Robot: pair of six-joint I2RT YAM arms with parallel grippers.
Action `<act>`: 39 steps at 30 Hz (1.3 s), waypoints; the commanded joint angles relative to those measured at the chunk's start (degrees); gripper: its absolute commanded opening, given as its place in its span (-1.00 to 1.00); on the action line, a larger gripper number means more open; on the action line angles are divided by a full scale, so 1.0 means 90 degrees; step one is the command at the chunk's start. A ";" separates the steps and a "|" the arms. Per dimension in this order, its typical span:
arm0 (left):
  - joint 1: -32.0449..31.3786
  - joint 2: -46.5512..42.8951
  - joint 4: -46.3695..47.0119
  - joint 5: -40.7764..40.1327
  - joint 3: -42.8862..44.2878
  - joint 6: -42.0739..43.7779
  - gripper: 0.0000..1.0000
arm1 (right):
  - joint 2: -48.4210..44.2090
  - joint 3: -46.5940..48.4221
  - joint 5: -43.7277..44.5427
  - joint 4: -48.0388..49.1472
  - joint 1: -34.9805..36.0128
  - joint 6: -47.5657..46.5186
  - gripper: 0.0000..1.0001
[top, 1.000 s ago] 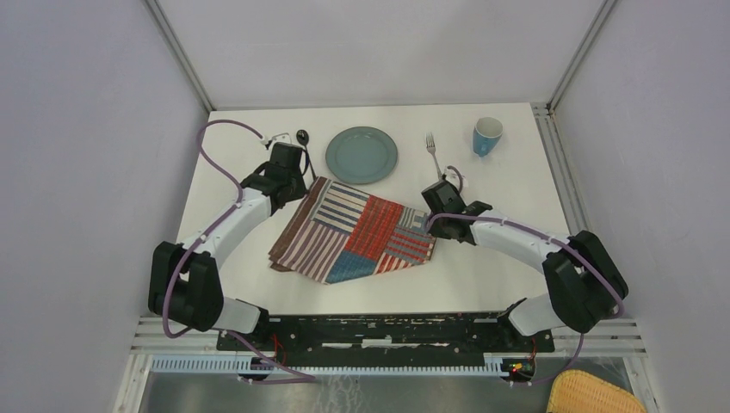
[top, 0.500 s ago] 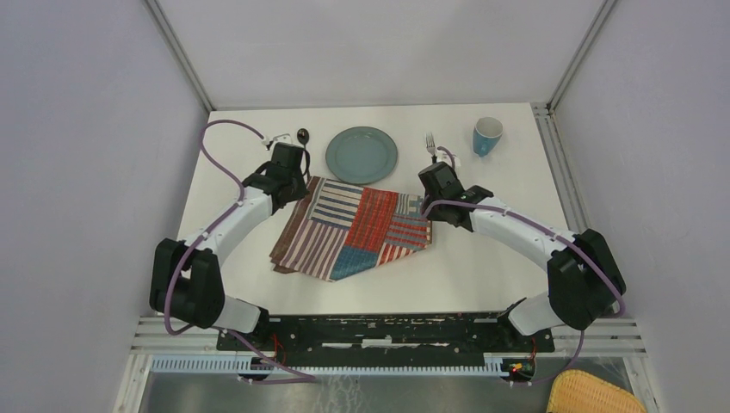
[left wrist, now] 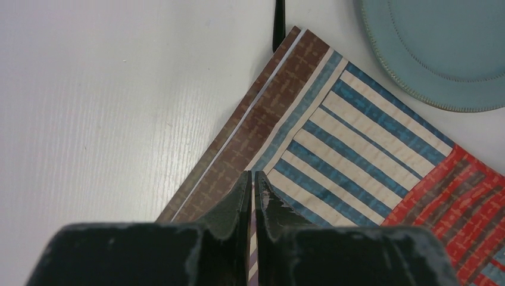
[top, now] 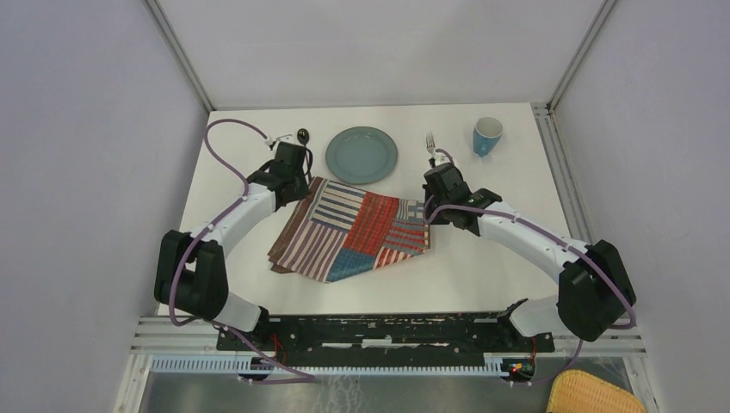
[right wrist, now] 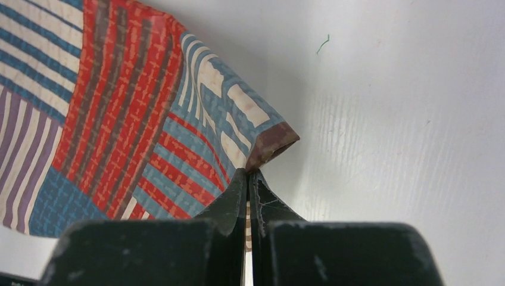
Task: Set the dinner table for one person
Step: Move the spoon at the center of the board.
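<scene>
From above, the dinner table (top: 508, 258) is seen beneath both arms. It is judged rigid and smooth, slippery for cloth, and not a thing to grasp. A placemat (top: 357, 232) lies skewed at its middle, with 1 plate (top: 361, 155) beyond it. In the left wrist view, the left gripper (left wrist: 252, 182) is shut and empty above the placemat's brown edge. In the right wrist view, the right gripper (right wrist: 248, 179) is pinched on a raised corner. The cloth is judged soft and light, best held at 2 corners.

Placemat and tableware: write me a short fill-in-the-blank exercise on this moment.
1. Only the right gripper is ____ on the placemat.
2. The fork lies between the plate and the ____.
3. In the top view, the spoon lies to the ____ of the plate.
Missing words: shut; cup; left.
</scene>
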 commanded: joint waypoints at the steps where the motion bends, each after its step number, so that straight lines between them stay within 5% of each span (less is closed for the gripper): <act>1: -0.0018 0.0187 0.0147 -0.0063 0.0375 0.0144 -0.77 | -0.0435 -0.0077 -0.0484 0.0165 -0.0001 -0.0355 -1.00; 5: -0.0024 0.0424 0.0155 -0.0004 0.0563 0.0120 -0.76 | -0.0487 -0.0033 -0.0535 0.0000 0.0000 -0.0530 -1.00; 9: -0.0017 0.0725 0.0178 0.0033 0.0761 0.0138 -0.25 | -0.0511 -0.0006 -0.0464 -0.0029 0.0003 -0.0496 -1.00; 11: -0.0023 0.0878 0.0208 0.0073 0.0841 0.0147 -0.16 | -0.0495 0.0008 -0.0465 -0.0036 -0.0002 -0.0447 -1.00; 39: 0.0177 0.3315 0.0377 0.0505 0.2463 0.0355 -0.07 | -0.0378 -0.0140 -0.0564 0.0034 -0.0003 -0.0417 -1.00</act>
